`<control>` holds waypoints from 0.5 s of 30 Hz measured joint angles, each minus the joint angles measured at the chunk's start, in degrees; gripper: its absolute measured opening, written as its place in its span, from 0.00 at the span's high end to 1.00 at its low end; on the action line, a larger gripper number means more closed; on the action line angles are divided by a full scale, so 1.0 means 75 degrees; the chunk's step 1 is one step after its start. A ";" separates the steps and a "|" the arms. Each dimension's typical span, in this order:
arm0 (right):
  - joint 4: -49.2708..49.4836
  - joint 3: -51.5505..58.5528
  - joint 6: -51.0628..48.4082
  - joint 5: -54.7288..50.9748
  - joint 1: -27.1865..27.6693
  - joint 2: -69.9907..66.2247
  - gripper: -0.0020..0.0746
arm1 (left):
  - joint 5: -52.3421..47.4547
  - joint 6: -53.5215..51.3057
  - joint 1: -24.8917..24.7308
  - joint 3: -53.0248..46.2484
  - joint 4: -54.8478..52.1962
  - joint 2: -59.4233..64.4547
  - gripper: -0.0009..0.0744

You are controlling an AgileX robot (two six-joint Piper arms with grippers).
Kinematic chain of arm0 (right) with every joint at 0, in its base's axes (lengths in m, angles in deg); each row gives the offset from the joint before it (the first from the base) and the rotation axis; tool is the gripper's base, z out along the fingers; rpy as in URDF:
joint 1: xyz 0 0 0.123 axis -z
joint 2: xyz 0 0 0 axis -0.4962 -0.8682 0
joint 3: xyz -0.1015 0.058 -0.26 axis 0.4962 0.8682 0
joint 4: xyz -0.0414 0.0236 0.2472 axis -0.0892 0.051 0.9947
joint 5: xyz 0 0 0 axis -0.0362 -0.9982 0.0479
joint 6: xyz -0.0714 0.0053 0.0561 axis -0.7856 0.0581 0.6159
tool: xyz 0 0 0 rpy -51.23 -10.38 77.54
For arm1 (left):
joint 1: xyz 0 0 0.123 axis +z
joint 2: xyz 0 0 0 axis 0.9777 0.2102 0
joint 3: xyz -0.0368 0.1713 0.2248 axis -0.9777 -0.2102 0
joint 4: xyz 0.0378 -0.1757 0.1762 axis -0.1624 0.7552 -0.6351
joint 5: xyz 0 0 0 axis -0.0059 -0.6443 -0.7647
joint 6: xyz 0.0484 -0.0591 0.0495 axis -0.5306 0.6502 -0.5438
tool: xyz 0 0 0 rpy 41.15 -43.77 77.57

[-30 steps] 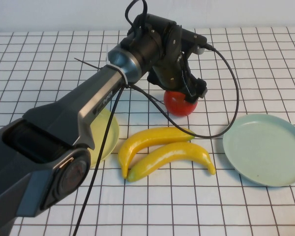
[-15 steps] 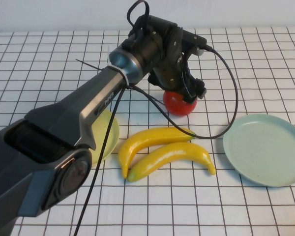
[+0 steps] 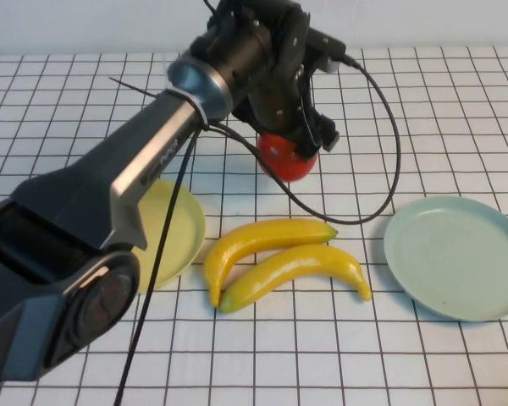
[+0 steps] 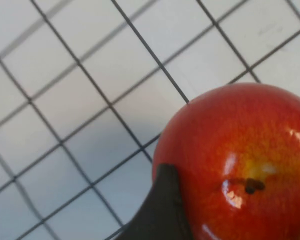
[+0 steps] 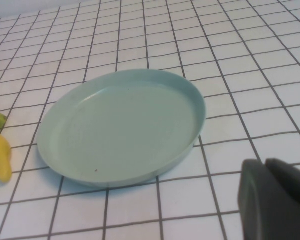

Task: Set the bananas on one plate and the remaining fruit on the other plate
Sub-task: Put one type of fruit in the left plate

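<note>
From my station the biggest thing in the high view is the left arm (image 3: 127, 182), stretched diagonally from the near left corner out over the gridded tablecloth (image 3: 457, 101) to mid-table. Its black cable (image 3: 381, 182) loops down toward the bananas and back up.

Next in size: the blue-green plate (image 3: 457, 258) sits at the right side, nothing on it. In the right wrist view I see that same plate (image 5: 122, 125) just ahead of the right gripper (image 5: 277, 197), w/ only a dark finger edge in the corner of the pic, and its jaws are shut on nothing. The right arm doesn't show in the high view. The yellow plate (image 3: 173, 233) is at the left, partly hidden under the left arm.

The two bananas (image 3: 279, 258) lie side by side, touching, on the cloth btwn the plates, on neither one.

Left gripper (image 3: 300, 139) is above the far-center of the table, clamped on a red apple (image 3: 286, 156). In the left wrist view the apple (image 4: 240, 160) fills the corner, stem up, one dark finger (image 4: 160, 210) pressed against its side. I see only one apple.
</note>
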State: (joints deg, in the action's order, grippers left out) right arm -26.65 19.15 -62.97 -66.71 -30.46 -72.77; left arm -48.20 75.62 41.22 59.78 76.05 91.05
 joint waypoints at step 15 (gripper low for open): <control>0.0000 0.0000 0.0000 0.0000 0.0000 0.0000 1.00 | -0.0088 0.0503 0.0154 -0.1914 -0.0921 -0.2648 0.22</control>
State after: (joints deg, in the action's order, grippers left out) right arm -26.65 19.15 -62.97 -66.71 -30.46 -72.77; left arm -48.86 79.40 42.37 45.43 69.14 71.19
